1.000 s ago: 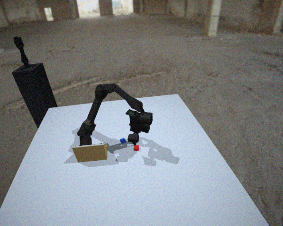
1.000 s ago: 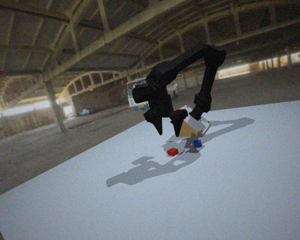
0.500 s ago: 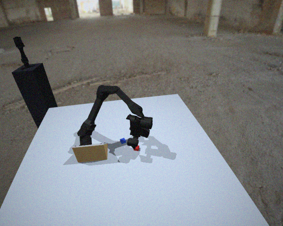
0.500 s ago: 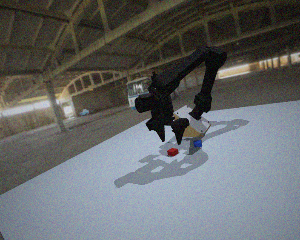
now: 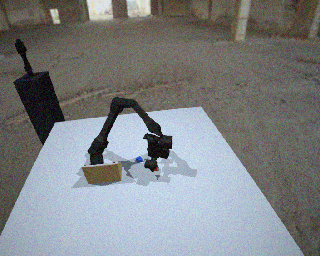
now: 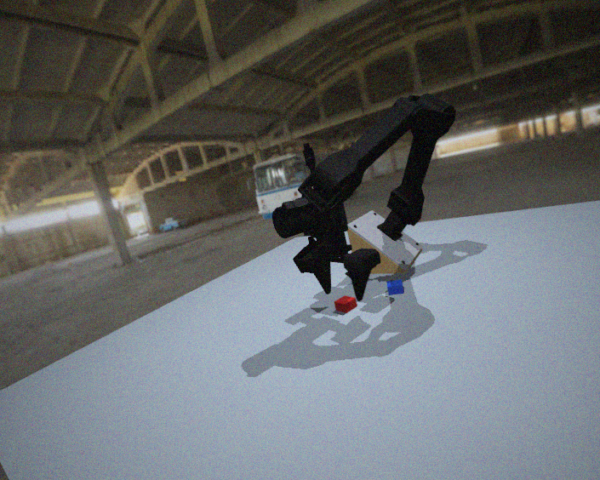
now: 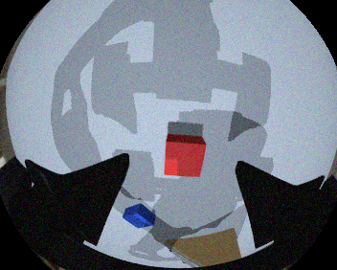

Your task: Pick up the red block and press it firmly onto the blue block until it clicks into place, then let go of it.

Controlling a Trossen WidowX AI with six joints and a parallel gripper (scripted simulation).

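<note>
Boxy red block (image 6: pixel 345 304) (image 7: pixel 185 158); wedge-tipped gripper (image 5: pixel 151 164) (image 6: pixel 344 297) (image 7: pixel 186 164) above, open wide.

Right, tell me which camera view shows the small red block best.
The wrist view: the small red block appears large and unobstructed there. The exterior view shows it whole but smaller, below the open black gripper; the top view shows only a sliver, the rest hidden by the gripper.
</note>
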